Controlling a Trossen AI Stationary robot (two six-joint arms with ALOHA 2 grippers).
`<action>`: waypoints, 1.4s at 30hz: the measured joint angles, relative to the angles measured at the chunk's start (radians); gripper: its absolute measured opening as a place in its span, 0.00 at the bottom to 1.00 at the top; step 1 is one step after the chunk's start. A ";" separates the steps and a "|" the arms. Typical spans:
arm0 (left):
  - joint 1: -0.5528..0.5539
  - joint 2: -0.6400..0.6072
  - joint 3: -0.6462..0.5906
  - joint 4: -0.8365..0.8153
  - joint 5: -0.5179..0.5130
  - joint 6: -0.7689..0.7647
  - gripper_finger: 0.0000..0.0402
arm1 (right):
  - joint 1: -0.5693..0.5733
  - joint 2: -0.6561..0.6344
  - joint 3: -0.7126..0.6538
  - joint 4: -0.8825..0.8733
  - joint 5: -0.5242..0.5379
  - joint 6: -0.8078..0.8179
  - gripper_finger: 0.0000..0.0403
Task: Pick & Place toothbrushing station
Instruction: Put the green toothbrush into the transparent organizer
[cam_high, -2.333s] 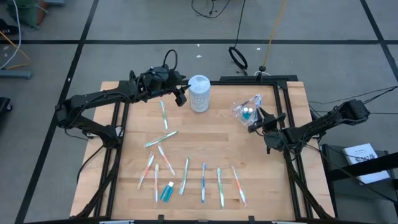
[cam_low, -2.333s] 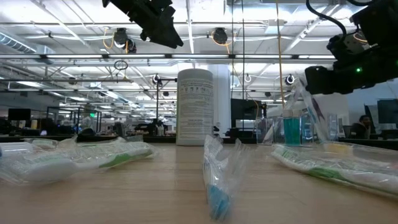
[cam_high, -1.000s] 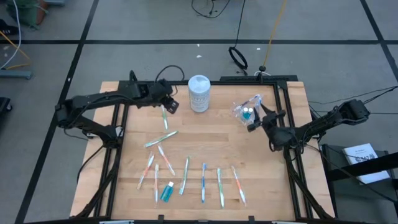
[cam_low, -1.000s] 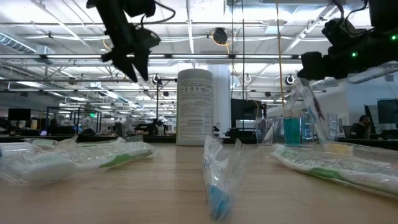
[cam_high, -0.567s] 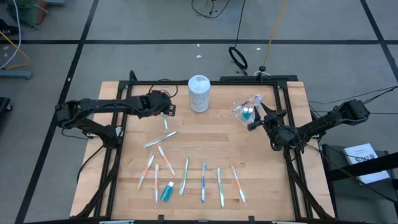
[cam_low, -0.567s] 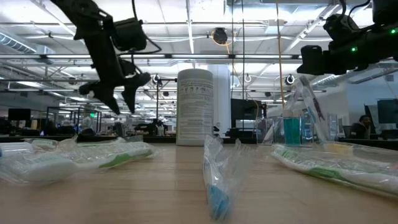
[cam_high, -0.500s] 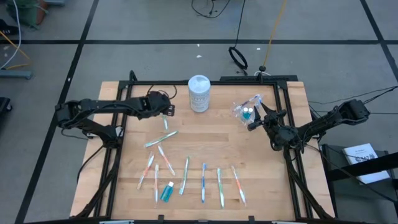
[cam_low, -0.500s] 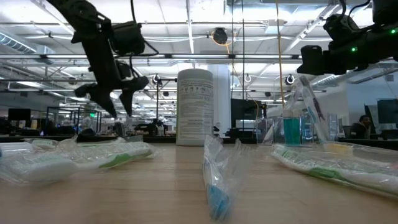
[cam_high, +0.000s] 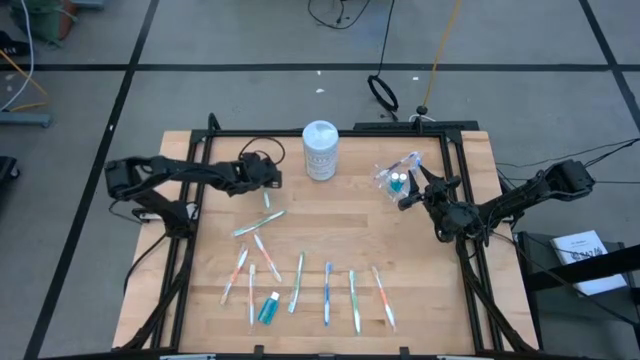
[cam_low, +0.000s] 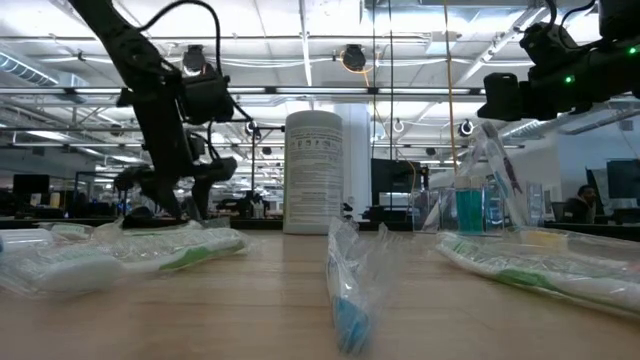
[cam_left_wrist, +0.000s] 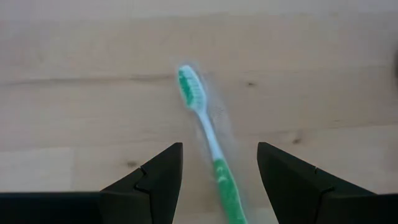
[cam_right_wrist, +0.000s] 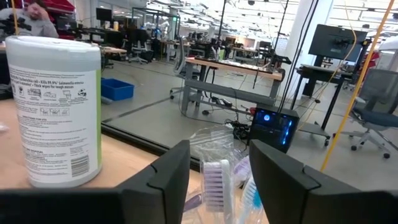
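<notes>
Near the worktop's back-left, my left gripper (cam_high: 268, 180) hangs low, jaws apart, straddling a green toothbrush (cam_left_wrist: 208, 134) lying flat. Toward the back-right, my right gripper (cam_high: 408, 197) sits open beside the clear cup (cam_high: 396, 177).

Green toothbrush (cam_left_wrist: 208, 140): handle cut off at the left wrist view's edge. Clear cup (cam_right_wrist: 214, 165): base hidden below the right wrist view's edge.
</notes>
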 joint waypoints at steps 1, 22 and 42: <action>0.003 0.015 0.000 0.006 0.000 -0.005 0.53 | 0.000 0.000 0.000 0.000 0.000 0.002 0.39; 0.024 0.093 0.002 0.067 0.004 0.063 0.05 | 0.000 0.000 0.000 -0.004 0.000 0.026 0.39; -0.268 -0.067 0.001 0.841 0.222 0.616 0.01 | 0.000 0.000 0.000 -0.003 0.000 0.026 0.39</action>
